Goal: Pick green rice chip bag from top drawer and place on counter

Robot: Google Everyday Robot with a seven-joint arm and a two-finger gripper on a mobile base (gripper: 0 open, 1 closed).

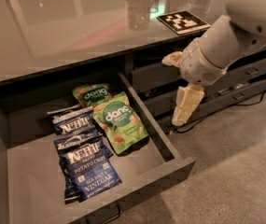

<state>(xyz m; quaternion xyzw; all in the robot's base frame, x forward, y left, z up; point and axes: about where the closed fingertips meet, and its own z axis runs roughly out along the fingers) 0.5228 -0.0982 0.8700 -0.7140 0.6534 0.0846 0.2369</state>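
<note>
The top drawer (167,149) is pulled open below the counter (53,31). The green rice chip bag (121,121) lies flat in it, near the drawer's right wall, label up. My gripper (172,91) hangs to the right of the drawer, outside its right wall and above the floor. Its cream fingers (186,104) are spread apart and hold nothing. It is apart from the bag.
A second green "dang" bag with brownish corners (91,94) lies behind the rice chip bag. Several dark blue Kettle bags (89,166) lie to its left. The marker tag (184,21) and a clear cup (138,10) stand on the counter. Narrower drawers (244,80) are behind my arm.
</note>
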